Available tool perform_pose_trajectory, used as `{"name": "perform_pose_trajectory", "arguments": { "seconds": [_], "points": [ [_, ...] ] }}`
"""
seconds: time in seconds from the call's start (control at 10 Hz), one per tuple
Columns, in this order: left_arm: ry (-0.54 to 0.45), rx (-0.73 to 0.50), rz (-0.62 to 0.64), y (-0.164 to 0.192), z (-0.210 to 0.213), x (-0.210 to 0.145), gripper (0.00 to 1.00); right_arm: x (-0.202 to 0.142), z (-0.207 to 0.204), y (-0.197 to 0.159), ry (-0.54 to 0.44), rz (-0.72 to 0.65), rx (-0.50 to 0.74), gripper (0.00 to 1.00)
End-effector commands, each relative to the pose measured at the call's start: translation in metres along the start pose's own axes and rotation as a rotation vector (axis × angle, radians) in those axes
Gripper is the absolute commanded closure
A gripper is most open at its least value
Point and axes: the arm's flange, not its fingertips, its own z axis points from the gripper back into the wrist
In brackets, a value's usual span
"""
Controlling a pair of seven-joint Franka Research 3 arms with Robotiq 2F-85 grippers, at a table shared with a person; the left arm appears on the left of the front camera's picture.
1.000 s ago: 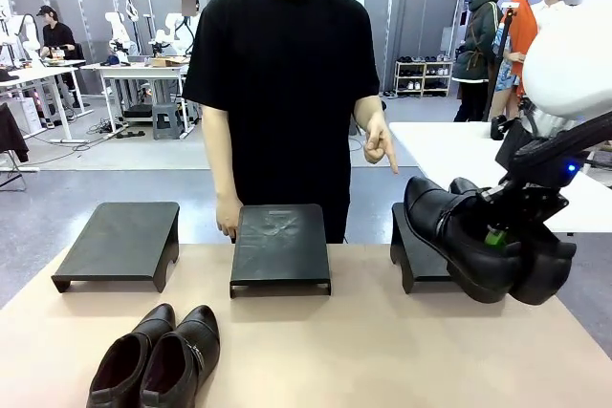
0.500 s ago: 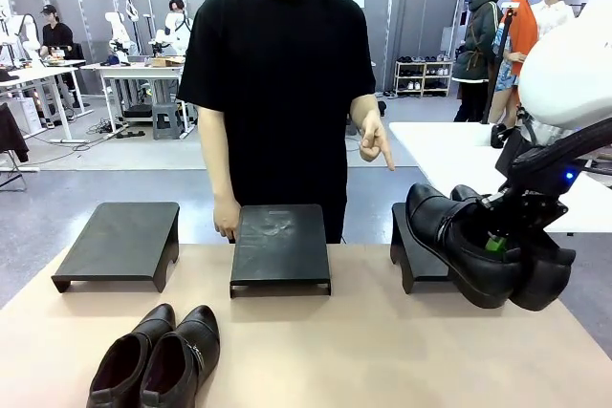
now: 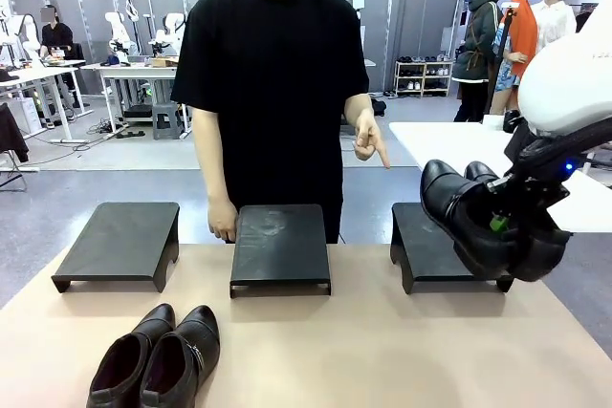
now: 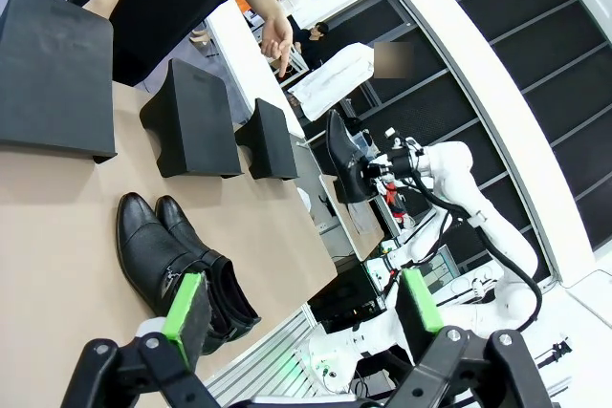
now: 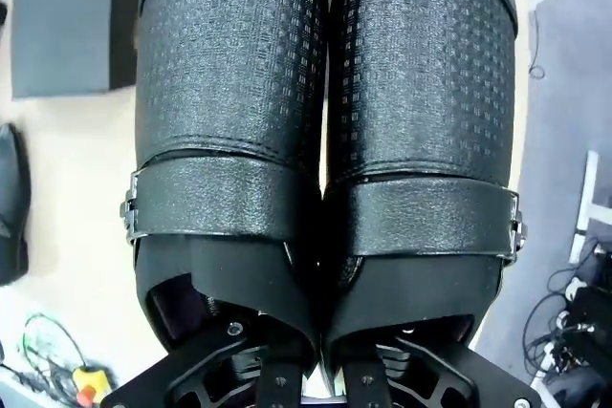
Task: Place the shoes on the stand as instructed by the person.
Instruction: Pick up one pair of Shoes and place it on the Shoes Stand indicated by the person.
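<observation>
My right gripper [image 3: 497, 225] is shut on a pair of black shoes [image 3: 475, 219], which it holds tilted in the air just above the right stand [image 3: 427, 247]. In the right wrist view the held shoes [image 5: 325, 131] lie side by side, with the gripper's fingers [image 5: 287, 365] reaching into their openings. The person [image 3: 277, 93] points a finger [image 3: 376, 148] down toward the right stand. A second pair of shoes [image 3: 158, 360] lies on the table at the near left, and shows as shoes [image 4: 167, 260] just beyond my open left gripper [image 4: 302, 301].
Three black stands line the table's far edge: left stand [image 3: 120, 241], middle stand [image 3: 280, 246] and the right one. The person's other hand [image 3: 223, 222] rests by the middle stand. A white table [image 3: 459, 155] stands behind on the right.
The right gripper has moved away from the front camera with the pair of shoes, uncovering more of the right stand's top. The person's pointing hand has moved a little left.
</observation>
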Motion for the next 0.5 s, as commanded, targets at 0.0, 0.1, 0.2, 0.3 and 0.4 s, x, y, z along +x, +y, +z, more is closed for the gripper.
{"name": "perform_pose_trajectory", "arguments": {
  "seconds": [0.0, 0.1, 0.2, 0.3, 0.4],
  "points": [
    [0.001, -0.014, -0.019, 0.0, 0.002, 0.002, 0.0, 0.043, -0.014, -0.014, -0.012, 0.054, 0.016, 0.92],
    [0.001, -0.014, -0.019, 0.0, 0.002, 0.002, 0.0, 0.058, -0.024, -0.018, -0.009, 0.053, -0.02, 0.92],
    [0.001, -0.014, -0.019, 0.0, 0.002, 0.002, 0.0, 0.072, -0.032, -0.022, -0.002, 0.046, -0.024, 0.92],
    [0.001, -0.014, -0.019, 0.0, 0.002, 0.002, 0.0, 0.084, -0.043, -0.02, -0.002, 0.05, -0.054, 0.92],
    [0.001, -0.014, -0.019, 0.0, 0.002, 0.002, 0.0, 0.093, -0.055, -0.017, -0.002, 0.054, -0.082, 0.92]
  ]
}}
